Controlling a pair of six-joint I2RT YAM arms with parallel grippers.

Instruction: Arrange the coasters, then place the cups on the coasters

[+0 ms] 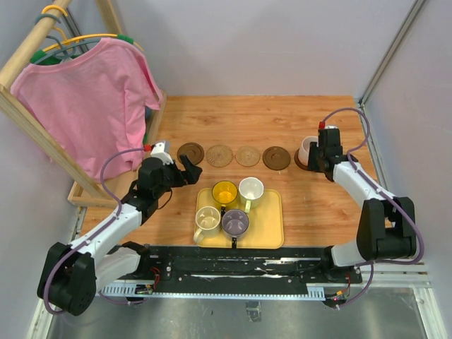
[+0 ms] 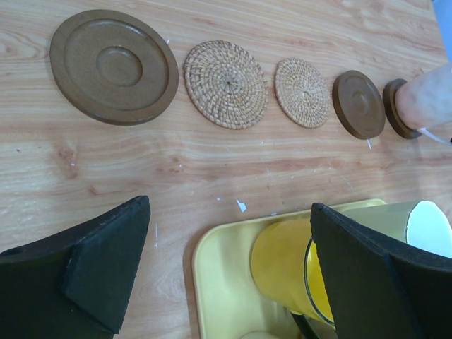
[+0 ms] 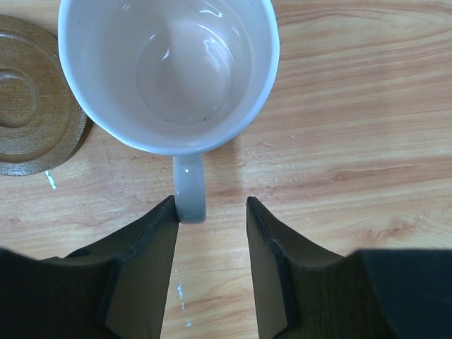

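Five coasters lie in a row: dark brown (image 1: 191, 152), tan (image 1: 219, 155), tan (image 1: 247, 155), dark brown (image 1: 276, 157), and one (image 2: 394, 106) at the right end under the pale pink cup (image 1: 308, 148). My right gripper (image 3: 210, 212) is open. The pink cup's handle (image 3: 189, 191) sits just inside its left fingertip, with a gap to the right one. The yellow tray (image 1: 272, 229) holds the yellow cup (image 1: 224, 192), white cup (image 1: 251, 189), cream cup (image 1: 207, 220) and purple-grey cup (image 1: 234, 222). My left gripper (image 2: 233, 261) hangs wide open over the tray's far left corner, empty, beside the yellow cup (image 2: 286, 265).
A pink shirt (image 1: 85, 99) hangs from a wooden rack (image 1: 42, 138) at the left, close to my left arm. White walls close off the back and right, with a metal rail (image 1: 374, 155) along the right table edge.
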